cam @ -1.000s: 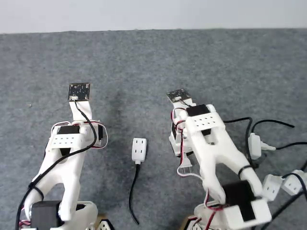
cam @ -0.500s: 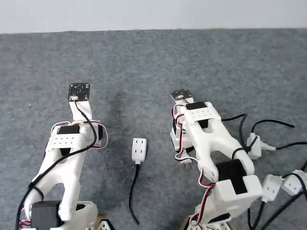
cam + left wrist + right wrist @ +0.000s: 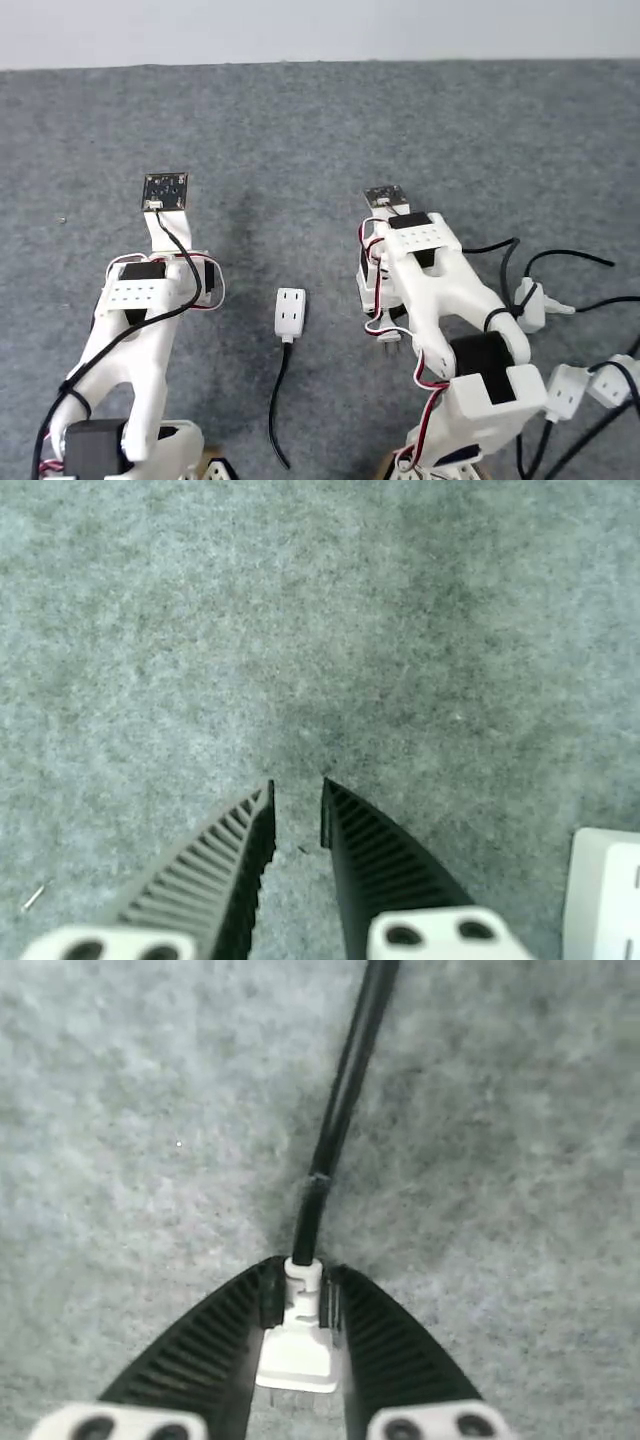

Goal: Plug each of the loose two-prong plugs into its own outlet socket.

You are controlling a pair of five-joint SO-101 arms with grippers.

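Observation:
A white outlet strip (image 3: 289, 310) with a black cord (image 3: 278, 400) lies on the grey carpet between the two arms; its corner (image 3: 606, 890) also shows in the left wrist view. My right gripper (image 3: 302, 1266) is shut on a white two-prong plug (image 3: 298, 1345), whose black cord (image 3: 345, 1100) runs away over the carpet. In the high view that plug's prongs (image 3: 390, 343) stick out beside the right arm, right of the strip. My left gripper (image 3: 297, 784) hangs over bare carpet left of the strip, its jaws a narrow gap apart with nothing between them.
Several loose white plugs (image 3: 530, 302) (image 3: 565, 390) with tangled black cords (image 3: 560, 258) lie at the right edge beside the right arm. The left arm (image 3: 140, 310) stands left of the strip. Grey carpet stretches to the back.
The right arm folded back, bringing the plug's prongs into sight. Left arm unmoved.

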